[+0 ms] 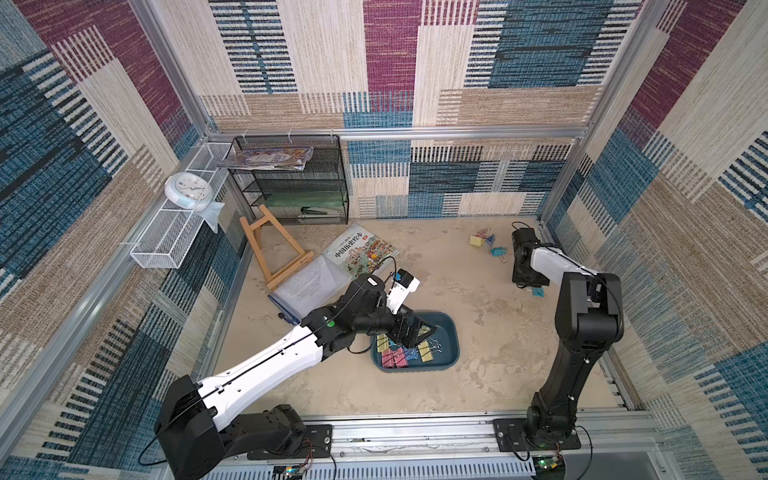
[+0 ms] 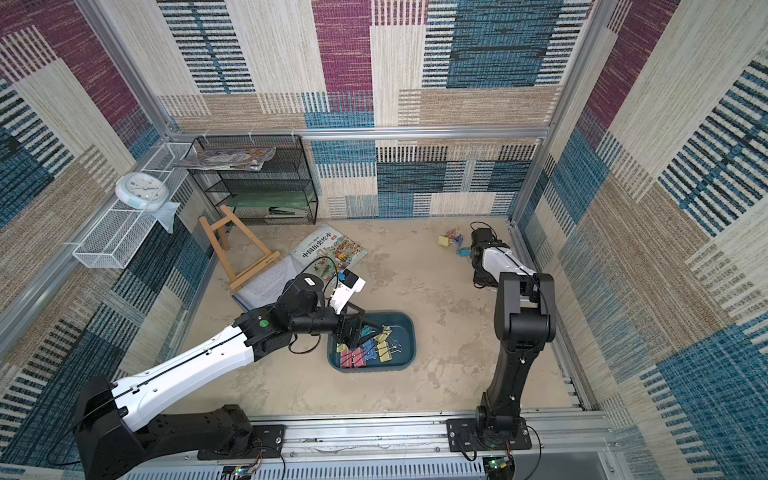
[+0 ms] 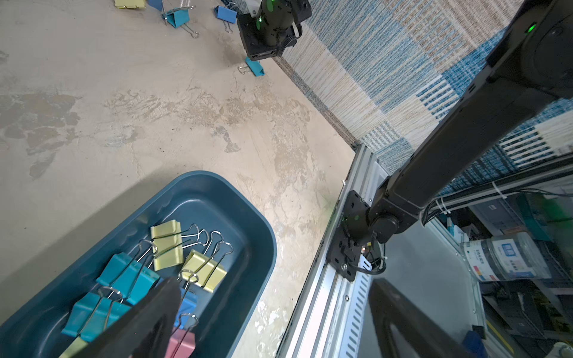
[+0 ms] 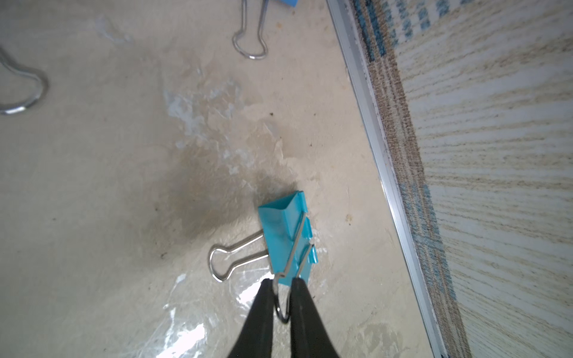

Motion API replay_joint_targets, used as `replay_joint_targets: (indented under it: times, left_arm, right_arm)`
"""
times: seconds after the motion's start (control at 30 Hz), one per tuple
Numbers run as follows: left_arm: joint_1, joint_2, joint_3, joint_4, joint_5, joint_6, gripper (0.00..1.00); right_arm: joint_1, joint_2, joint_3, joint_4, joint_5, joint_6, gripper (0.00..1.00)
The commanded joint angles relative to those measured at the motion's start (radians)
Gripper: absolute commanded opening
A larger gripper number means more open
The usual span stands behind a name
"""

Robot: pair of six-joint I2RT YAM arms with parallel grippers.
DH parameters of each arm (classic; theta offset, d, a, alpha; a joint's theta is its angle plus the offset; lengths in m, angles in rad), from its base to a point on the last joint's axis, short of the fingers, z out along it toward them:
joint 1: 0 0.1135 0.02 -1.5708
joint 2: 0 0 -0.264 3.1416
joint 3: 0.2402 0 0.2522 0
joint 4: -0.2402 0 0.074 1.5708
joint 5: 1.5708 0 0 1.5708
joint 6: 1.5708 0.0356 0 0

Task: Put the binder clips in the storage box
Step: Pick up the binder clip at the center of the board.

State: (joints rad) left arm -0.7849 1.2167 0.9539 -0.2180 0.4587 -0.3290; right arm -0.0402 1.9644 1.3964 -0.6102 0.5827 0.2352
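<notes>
The dark teal storage box (image 1: 454,332) (image 2: 410,332) (image 3: 263,235) sits mid-floor and holds several yellow, teal, blue and pink binder clips (image 1: 399,355) (image 2: 365,353) (image 3: 167,245). My left gripper (image 1: 417,332) (image 2: 359,330) (image 3: 274,286) hangs open just above the box, with nothing between its fingers. By the right wall, my right gripper (image 4: 282,283) (image 1: 530,284) is shut on the upright wire handle of a teal binder clip (image 4: 282,235) (image 1: 539,292) (image 3: 255,66), which rests on the floor. More loose clips (image 1: 486,243) (image 2: 453,243) (image 3: 176,17) lie farther back.
A closed picture book (image 1: 361,251), a clear folder (image 1: 307,282) and a wooden easel (image 1: 274,249) lie at the back left. Behind them stand a black mesh rack (image 1: 291,178) and a white wire basket (image 1: 174,237). The wall's metal rail (image 4: 372,139) runs close beside my right gripper.
</notes>
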Motion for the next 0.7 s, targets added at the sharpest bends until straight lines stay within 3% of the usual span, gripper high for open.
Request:
replay_joint_targets:
  times: [0.0, 0.07, 0.3, 0.47, 0.57, 0.67]
  left_arm:
    - [0.0, -0.014, -0.007, -0.005, 0.008, 0.018, 0.99]
    - [0.001, -0.014, -0.009, -0.002, 0.009, 0.011, 0.99]
    - [0.001, -0.012, -0.011, 0.04, -0.001, 0.002, 0.99]
    - [0.0, -0.01, -0.014, 0.069, -0.029, 0.004, 0.99]
    - [0.001, -0.004, -0.009, 0.083, -0.121, -0.03, 0.99]
    - [0.001, 0.034, 0.04, 0.096, -0.167, -0.075, 0.99]
  right_arm:
    - [0.0, -0.004, 0.005, 0.013, -0.017, -0.007, 0.04]
    - [0.0, -0.009, 0.03, -0.022, -0.051, 0.003, 0.0]
    - [0.0, -0.147, 0.008, -0.056, -0.185, 0.025, 0.0]
    - [0.023, -0.357, -0.1, -0.037, -0.48, 0.096, 0.0]
    - [0.045, -0.506, -0.206, 0.028, -0.754, 0.171, 0.0]
    - [0.183, -0.63, -0.284, 0.079, -0.783, 0.284, 0.0]
